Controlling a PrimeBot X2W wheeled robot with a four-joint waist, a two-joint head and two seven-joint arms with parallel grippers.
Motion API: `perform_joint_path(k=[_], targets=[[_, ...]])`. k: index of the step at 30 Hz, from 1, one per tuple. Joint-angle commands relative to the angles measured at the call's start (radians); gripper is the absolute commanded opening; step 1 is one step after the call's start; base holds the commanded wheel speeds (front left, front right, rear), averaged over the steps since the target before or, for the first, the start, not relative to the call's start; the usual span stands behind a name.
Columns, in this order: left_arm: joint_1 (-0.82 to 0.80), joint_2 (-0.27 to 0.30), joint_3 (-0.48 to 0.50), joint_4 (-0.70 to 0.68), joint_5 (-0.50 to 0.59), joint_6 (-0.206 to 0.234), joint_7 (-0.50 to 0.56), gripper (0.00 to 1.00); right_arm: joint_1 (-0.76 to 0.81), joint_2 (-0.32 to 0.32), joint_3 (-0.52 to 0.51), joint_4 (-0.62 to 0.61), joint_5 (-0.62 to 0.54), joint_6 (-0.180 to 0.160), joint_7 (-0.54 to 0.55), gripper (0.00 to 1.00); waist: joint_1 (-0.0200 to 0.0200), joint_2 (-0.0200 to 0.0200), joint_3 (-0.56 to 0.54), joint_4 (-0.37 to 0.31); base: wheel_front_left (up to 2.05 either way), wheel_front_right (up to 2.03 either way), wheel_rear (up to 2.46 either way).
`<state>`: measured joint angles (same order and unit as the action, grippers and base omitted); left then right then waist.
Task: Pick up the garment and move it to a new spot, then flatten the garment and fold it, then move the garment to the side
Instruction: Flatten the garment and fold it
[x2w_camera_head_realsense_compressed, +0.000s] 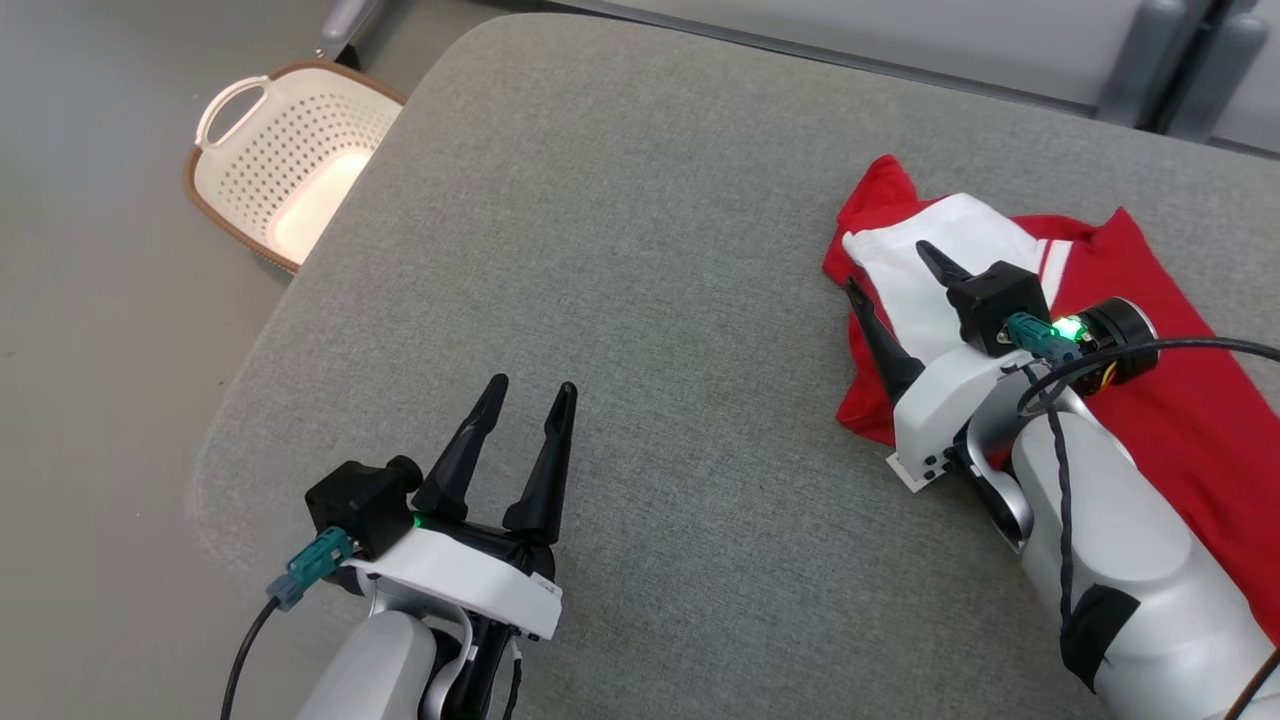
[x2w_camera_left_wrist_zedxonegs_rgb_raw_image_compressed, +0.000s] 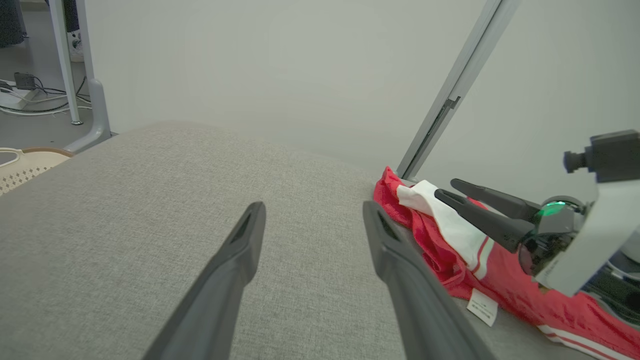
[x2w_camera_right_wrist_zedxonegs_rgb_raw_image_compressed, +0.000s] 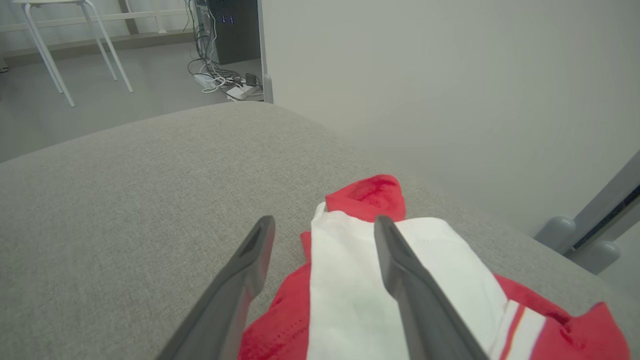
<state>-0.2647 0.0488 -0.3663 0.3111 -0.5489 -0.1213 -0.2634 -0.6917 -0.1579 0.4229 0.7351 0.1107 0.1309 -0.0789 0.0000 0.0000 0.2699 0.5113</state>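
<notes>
Nearest in: left claw (x2w_camera_head_realsense_compressed: 532, 385) (x2w_camera_left_wrist_zedxonegs_rgb_raw_image_compressed: 314, 207), fingers spread, nothing between them, parked over bare cloth close to the near-left corner of the surface. Well apart from the garment.

Biggest item: grey fabric-covered surface (x2w_camera_head_realsense_compressed: 650, 250) (x2w_camera_left_wrist_zedxonegs_rgb_raw_image_compressed: 125, 200) (x2w_camera_right_wrist_zedxonegs_rgb_raw_image_compressed: 125, 175), rounded corners, bare across the left and middle.

Next: garment (x2w_camera_head_realsense_compressed: 1180, 420) (x2w_camera_left_wrist_zedxonegs_rgb_raw_image_compressed: 450, 225) (x2w_camera_right_wrist_zedxonegs_rgb_raw_image_compressed: 350, 280), red with a white panel and red-white striping, lying crumpled along the right edge of the surface, closer to the far edge than the near one. Cut off by the right side of the head view, so full extent not visible. Red lump at its far-left end, white panel folded over the top just behind it.

Right arm reaching in over the garment from the near-right. Right claw (x2w_camera_head_realsense_compressed: 886, 265) (x2w_camera_left_wrist_zedxonegs_rgb_raw_image_compressed: 445, 187) (x2w_camera_right_wrist_zedxonegs_rgb_raw_image_compressed: 325, 222) spread wide, pinching nothing. One finger above the white panel, the other above the garment's left hem at the red/grey boundary. Low over the cloth; can't tell whether touching.

Cream perforated basket (x2w_camera_head_realsense_compressed: 330, 120) (x2w_camera_left_wrist_zedxonegs_rgb_raw_image_compressed: 25, 165) with brown rim, on the floor just off the left edge of the surface, by the far-left corner.

Smallest: white label (x2w_camera_left_wrist_zedxonegs_rgb_raw_image_compressed: 482, 307) sticking out from the garment's hem on the side facing the left claw, flat on the surface.
</notes>
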Motion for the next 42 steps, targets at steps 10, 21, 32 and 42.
perform_joint_path(k=[10,21,32,42], targets=[[0.009,0.004,0.011,-0.024,-0.017,0.026,-0.001,1.0,-0.084,-0.006,0.01,0.136,-0.013,0.0,-0.042,0.12,0.0,0.0,0.048,0.032,0.0,0.0,0.0],[-0.005,0.003,-0.016,0.0,-0.016,0.025,-0.001,1.0,-0.098,-0.003,-0.012,0.189,0.03,0.0,-0.122,0.0,0.0,0.0,0.017,0.021,0.0,0.0,0.0],[0.003,0.003,0.002,-0.002,-0.009,0.021,-0.001,1.0,-0.147,-0.185,-0.078,0.075,0.076,0.0,-0.082,0.0,0.0,0.0,0.009,-0.016,0.0,0.0,0.0],[-0.035,0.004,-0.032,-0.012,-0.036,0.01,-0.001,1.0,-0.315,-0.513,-0.153,-0.057,0.075,0.0,0.106,0.0,0.0,0.0,0.093,-0.012,0.0,0.0,0.0]])
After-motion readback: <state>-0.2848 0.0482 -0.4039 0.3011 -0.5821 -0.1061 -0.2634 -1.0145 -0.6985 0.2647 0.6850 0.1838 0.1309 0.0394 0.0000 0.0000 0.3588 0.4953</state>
